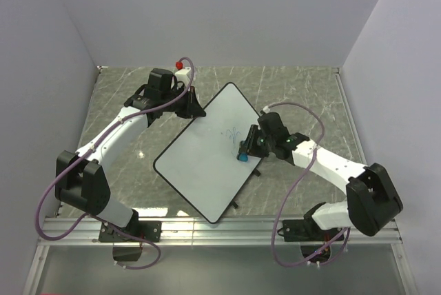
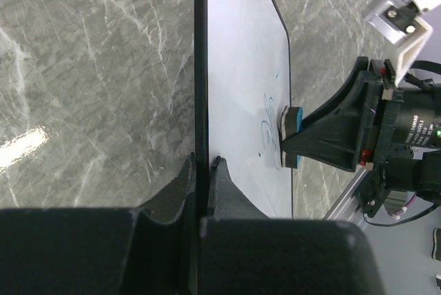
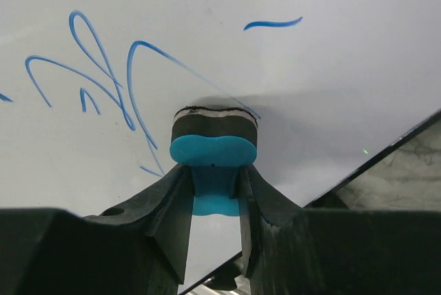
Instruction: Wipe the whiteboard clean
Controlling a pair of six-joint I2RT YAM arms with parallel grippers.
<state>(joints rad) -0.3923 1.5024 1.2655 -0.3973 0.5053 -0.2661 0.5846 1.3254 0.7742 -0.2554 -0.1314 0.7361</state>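
Note:
The whiteboard (image 1: 203, 160) lies tilted in the middle of the table, with blue scribbles (image 1: 233, 133) near its right side. My left gripper (image 1: 191, 107) is shut on the board's upper left black rim (image 2: 200, 102); in the left wrist view one finger lies on each side of the edge. My right gripper (image 1: 245, 149) is shut on the small blue eraser (image 3: 213, 145), whose dark felt face presses on the board (image 3: 331, 67) just right of the scribbles (image 3: 110, 81). The eraser also shows in the left wrist view (image 2: 292, 136).
The table is grey marble (image 1: 310, 95) with an aluminium rail (image 1: 220, 225) at the near edge. Pale walls close the sides and back. A short blue dash (image 3: 272, 24) sits apart on the board above the eraser.

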